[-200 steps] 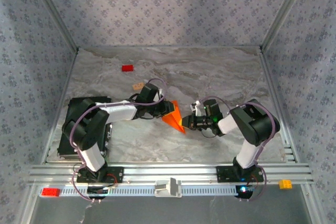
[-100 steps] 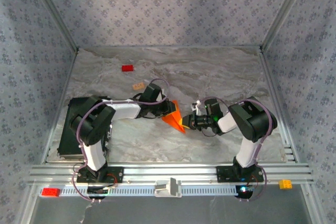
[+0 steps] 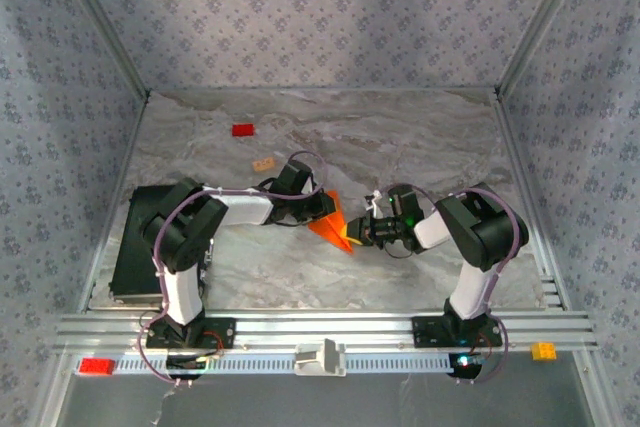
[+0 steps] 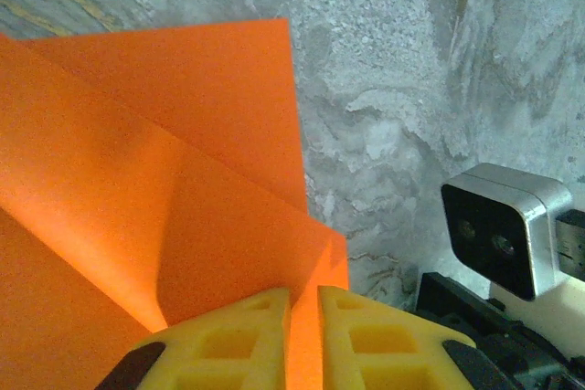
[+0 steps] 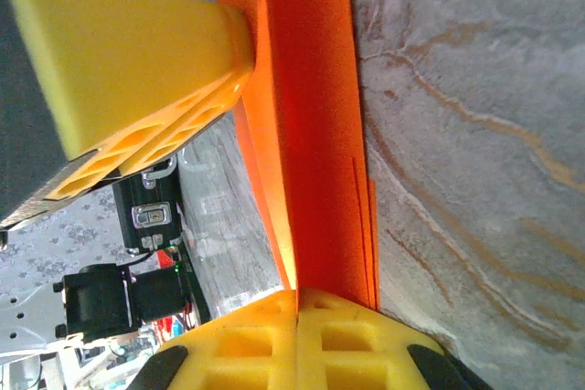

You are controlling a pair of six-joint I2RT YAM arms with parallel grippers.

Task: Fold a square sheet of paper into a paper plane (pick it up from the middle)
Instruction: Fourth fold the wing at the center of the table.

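The square sheet of paper (image 3: 333,225) is bright orange and folded into a pointed, layered wedge, roughly a paper plane shape, standing on edge at the table's middle. My left gripper (image 3: 319,209) comes at it from the left. In the left wrist view its yellow fingers (image 4: 228,340) stand almost together, and the left gripper (image 4: 303,297) is closing around a flap of the paper (image 4: 164,180). My right gripper (image 3: 353,235) meets it from the right. In the right wrist view the right gripper (image 5: 297,297) is shut on the paper's folded edge (image 5: 315,134), with a left finger (image 5: 119,61) pressed against the far side.
A small red block (image 3: 242,130) and a tan block (image 3: 264,164) lie on the marble table toward the back left. A black box (image 3: 130,252) sits by the left arm's base. On the front rail are a red block (image 3: 97,366) and a yellow block (image 3: 543,350).
The left gripper has slid a little to the right and its jaws have narrowed around the paper. The right gripper and the paper have barely moved.
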